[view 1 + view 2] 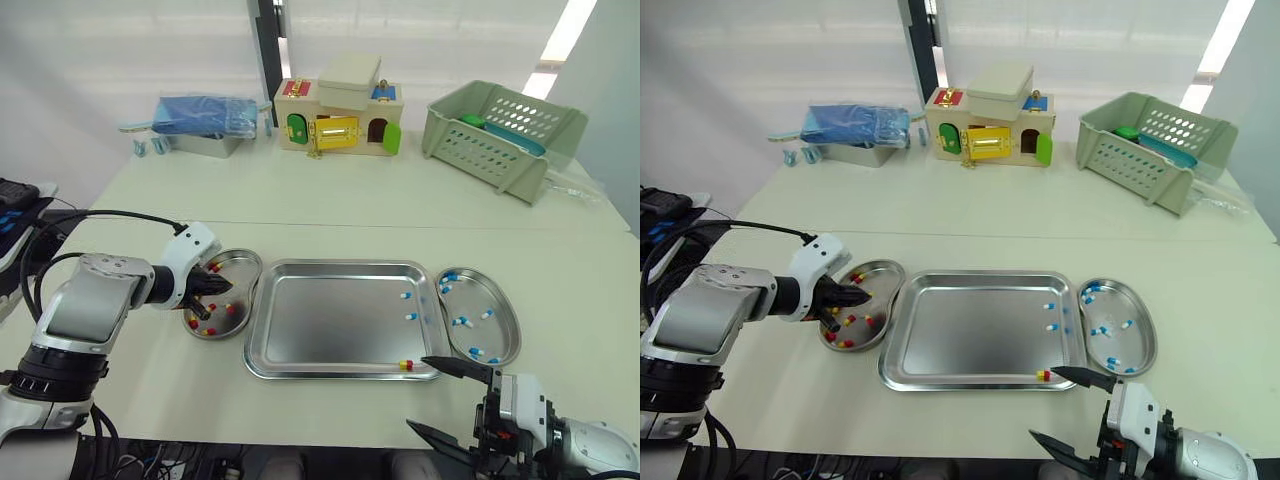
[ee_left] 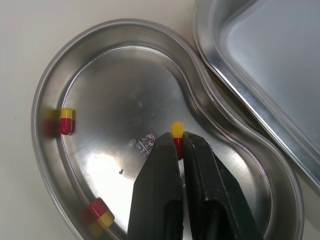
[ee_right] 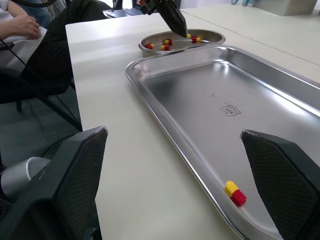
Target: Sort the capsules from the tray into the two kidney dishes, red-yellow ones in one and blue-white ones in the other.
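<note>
My left gripper hangs over the left kidney dish, shut on a red-yellow capsule whose yellow end sticks out past the fingertips. Several more red-yellow capsules lie in that dish. The steel tray holds two blue-white capsules near its right side and one red-yellow capsule at its front right corner. The right kidney dish contains several blue-white capsules. My right gripper stands wide open at the table's front edge, just in front of that corner capsule.
At the back of the table stand a wooden toy house, a pale green basket and a metal box with a blue bag. A person sits off the table's left side.
</note>
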